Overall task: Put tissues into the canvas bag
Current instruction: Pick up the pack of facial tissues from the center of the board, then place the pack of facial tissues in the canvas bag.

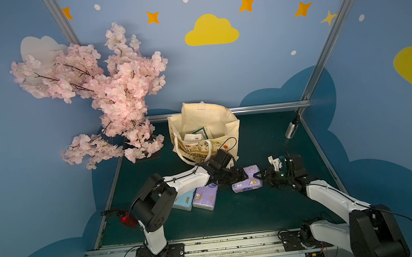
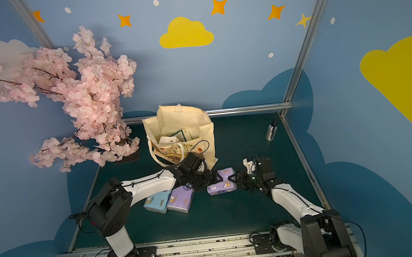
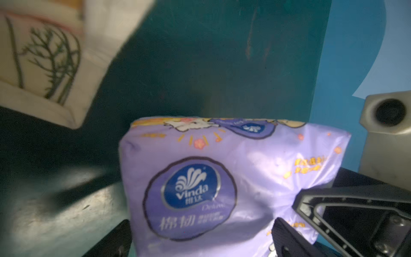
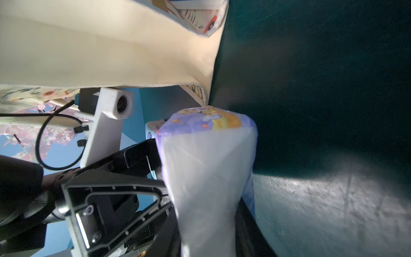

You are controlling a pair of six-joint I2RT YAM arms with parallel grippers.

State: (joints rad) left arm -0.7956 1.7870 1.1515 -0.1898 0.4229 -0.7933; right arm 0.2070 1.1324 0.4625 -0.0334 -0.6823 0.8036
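The right gripper (image 1: pixel 258 177) is clamped on one short end of a purple pack (image 1: pixel 247 185). In the right wrist view the soft, crinkly film is squeezed into a narrow waist between its black fingers (image 4: pixel 244 222), with the white folded end bulging past them. At the pack's other end the left gripper (image 1: pixel 241 177) has its fingers (image 3: pixel 287 235) spread wide, with the pack between them; I cannot tell whether they press on it. The pack is a pillowy brick in glossy lilac plastic, printed with a blue oval Vinda logo, small orange flowers and a cartoon figure. I cannot tell whether it rests on the dark green, scuffed table mat (image 1: pixel 261 214). Just beyond the left gripper stands the canvas bag (image 1: pixel 232 131). It is cream woven cloth, slumped open, with rope-like handles, a mustard lettered band and a floral print, and a white pack (image 1: pixel 190 137) lies inside it. Behind the left gripper, under its forearm, a light blue pack (image 1: pixel 184 201) and a second purple pack (image 1: pixel 205 199) lie side by side on the mat, touching each other.
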